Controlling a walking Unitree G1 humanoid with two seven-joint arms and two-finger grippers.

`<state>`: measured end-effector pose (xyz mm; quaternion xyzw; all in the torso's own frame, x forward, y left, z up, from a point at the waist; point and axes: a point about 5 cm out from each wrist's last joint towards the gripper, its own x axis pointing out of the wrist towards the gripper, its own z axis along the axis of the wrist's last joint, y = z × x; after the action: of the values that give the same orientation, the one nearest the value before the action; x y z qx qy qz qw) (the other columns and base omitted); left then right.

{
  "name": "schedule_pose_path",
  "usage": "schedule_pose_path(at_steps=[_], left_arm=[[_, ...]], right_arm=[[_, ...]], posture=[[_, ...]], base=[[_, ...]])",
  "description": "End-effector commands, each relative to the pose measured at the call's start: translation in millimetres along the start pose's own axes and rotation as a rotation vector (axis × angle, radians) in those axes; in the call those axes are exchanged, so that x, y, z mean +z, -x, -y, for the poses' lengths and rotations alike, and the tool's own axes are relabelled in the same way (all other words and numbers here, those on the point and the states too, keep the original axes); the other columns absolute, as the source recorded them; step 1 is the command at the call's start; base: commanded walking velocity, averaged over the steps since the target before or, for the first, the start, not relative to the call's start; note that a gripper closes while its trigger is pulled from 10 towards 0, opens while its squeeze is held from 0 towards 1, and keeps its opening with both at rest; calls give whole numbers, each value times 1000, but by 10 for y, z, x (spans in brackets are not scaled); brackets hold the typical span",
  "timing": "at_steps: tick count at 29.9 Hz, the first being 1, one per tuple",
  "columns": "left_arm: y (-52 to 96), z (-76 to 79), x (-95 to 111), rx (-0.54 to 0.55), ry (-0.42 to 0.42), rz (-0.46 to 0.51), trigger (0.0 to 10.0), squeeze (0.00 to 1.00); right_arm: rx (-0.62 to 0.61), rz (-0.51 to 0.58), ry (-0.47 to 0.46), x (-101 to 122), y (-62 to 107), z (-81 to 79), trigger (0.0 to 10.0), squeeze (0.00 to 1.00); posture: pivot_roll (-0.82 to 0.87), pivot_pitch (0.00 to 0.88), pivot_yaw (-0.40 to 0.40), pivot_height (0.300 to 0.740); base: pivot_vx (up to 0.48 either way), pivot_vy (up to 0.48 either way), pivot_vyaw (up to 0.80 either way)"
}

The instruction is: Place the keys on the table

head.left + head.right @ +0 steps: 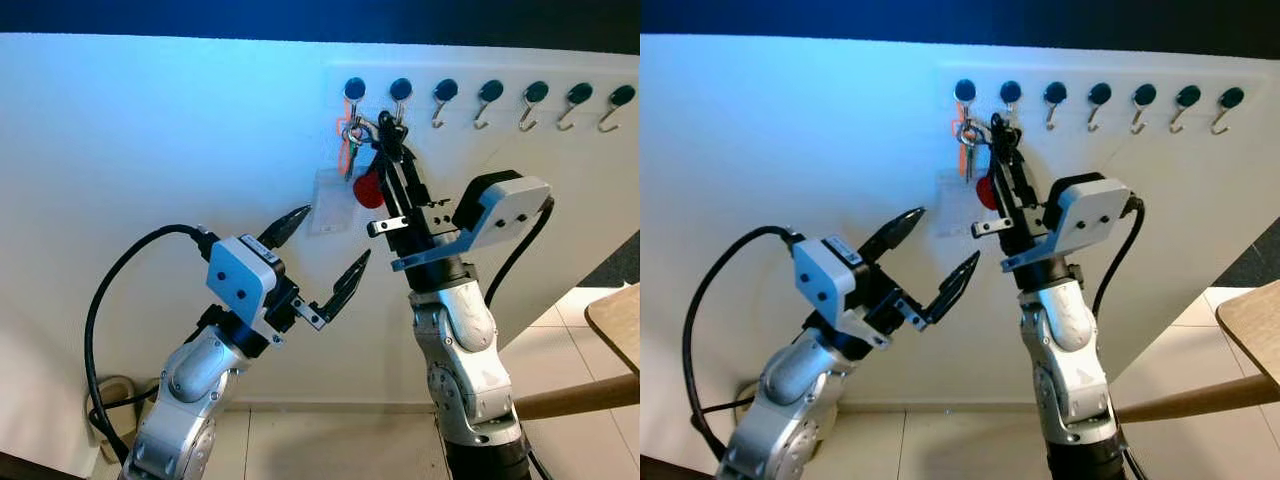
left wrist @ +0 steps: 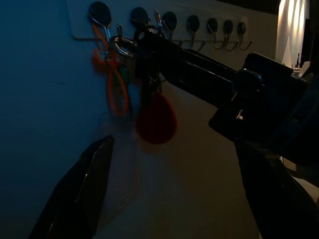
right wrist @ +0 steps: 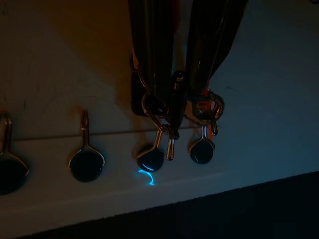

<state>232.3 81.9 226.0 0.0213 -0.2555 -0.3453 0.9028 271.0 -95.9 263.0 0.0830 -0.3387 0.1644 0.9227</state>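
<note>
Silver key ring (image 3: 164, 112) seemingly nipped by right pincer (image 1: 385, 130); left pincer (image 1: 320, 255) agape.

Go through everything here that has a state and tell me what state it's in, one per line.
Keys: hanging on the wall hooks, not yet lifted off.
Right gripper: raised at the keys, fingers close together around the ring.
Left gripper: open, holding nothing.
Red tag: dangling from the keys.
Other hooks: bare.

No lettering, number or brand mark can be read on anything here; surfaces are plain or too dim.
</note>
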Motion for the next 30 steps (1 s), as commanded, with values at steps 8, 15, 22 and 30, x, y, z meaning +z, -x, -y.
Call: schedule_pose_path(at_steps=[8,15,22,30], left_arm=[[15,24,-41,-3,4,-15,10000,0],[15,20,-39,0,2,-14,10000,0],[13,18,-37,1,2,-12,10000,0],[7,8,-30,4,-1,-9,10000,0]], right_arm=[[-130,-104,29,-190,169,214,10000,0],[-110,-57,12,-119,109,195,10000,0],[-30,26,17,17,33,92,10000,1000],[-31,109,30,194,-87,69,10000,0]], posture=[[64,133,-32,740],[64,133,-32,740],[64,133,-32,740],[67,134,-32,740]], base=[[0,0,0],[0,0,0],[0,0,0],[0,0,0]])
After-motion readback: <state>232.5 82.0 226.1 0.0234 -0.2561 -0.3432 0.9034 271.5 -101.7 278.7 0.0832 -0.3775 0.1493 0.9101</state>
